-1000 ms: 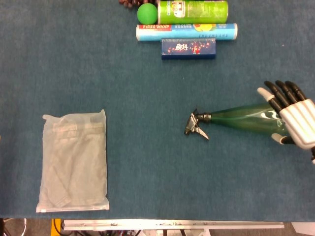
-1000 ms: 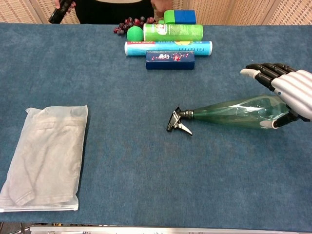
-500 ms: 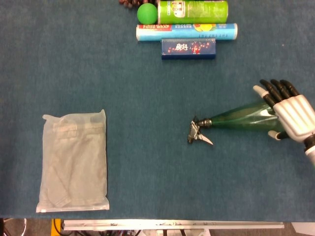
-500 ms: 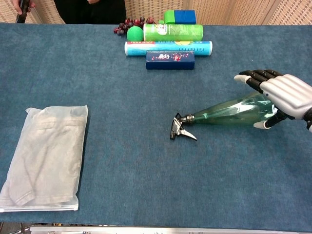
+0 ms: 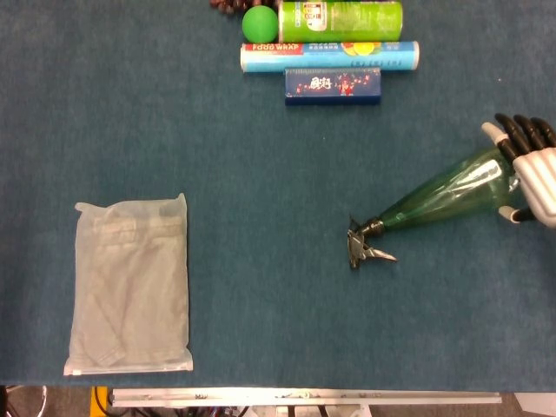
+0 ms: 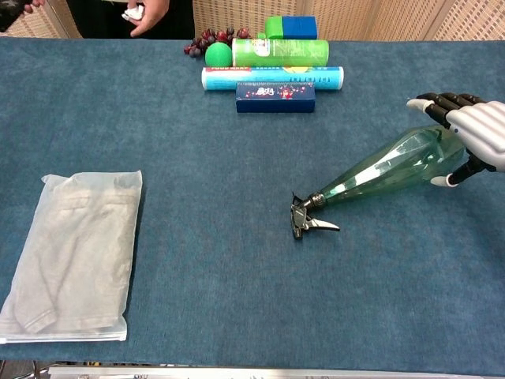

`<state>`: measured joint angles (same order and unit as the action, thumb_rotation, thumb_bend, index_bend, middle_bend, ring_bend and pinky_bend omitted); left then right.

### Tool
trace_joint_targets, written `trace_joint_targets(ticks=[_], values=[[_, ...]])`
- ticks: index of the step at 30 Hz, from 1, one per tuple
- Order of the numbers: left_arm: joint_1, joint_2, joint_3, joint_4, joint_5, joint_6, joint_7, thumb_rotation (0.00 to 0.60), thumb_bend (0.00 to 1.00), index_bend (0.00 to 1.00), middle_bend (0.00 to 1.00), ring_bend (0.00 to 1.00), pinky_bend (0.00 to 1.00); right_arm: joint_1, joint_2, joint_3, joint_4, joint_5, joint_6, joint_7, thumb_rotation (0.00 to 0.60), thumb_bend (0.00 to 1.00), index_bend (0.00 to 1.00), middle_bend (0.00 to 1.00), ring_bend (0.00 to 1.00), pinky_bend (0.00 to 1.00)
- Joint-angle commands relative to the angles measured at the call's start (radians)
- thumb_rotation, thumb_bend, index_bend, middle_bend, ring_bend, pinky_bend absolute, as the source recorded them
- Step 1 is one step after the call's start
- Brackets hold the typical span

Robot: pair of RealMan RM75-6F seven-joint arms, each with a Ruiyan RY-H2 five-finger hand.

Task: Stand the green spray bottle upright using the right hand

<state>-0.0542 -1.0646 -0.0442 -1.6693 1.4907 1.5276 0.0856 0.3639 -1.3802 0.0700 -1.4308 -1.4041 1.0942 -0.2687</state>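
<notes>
Gripping: nothing; right hand point(image 6: 473, 134) is open at the base of the green translucent plastic spray bottle point(image 6: 390, 170).
Bottle: tilted, black trigger nozzle point(image 6: 308, 222) touching the blue worktop point(image 6: 237, 158).

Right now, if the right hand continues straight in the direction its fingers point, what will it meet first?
The right hand is open at the wide base of the green spray bottle, fingers pointing toward the table's far edge. That way looks free: only blue table cloth lies ahead. The boxes and tubes lie far to the left, though depth is uncertain.
</notes>
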Motion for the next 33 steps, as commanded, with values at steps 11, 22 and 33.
trace_joint_targets(ticks=[11,22,33], values=[[0.001,0.003,0.002,-0.007,0.001,-0.001,0.006,0.600,0.05,0.37,0.22,0.09,0.10,0.035,0.087,-0.049,-0.163,-0.033,-0.066,-0.014,0.600,0.00,0.07,0.06,0.00,0.09],[0.010,0.018,-0.004,-0.017,-0.005,0.013,-0.006,0.600,0.05,0.37,0.22,0.09,0.13,0.132,0.077,-0.016,-0.243,0.081,-0.174,-0.224,0.600,0.00,0.07,0.09,0.00,0.09],[0.017,0.036,-0.009,-0.030,-0.019,0.018,-0.014,0.600,0.05,0.37,0.22,0.09,0.14,0.219,0.045,-0.016,-0.263,0.253,-0.242,-0.404,0.600,0.00,0.07,0.12,0.00,0.09]])
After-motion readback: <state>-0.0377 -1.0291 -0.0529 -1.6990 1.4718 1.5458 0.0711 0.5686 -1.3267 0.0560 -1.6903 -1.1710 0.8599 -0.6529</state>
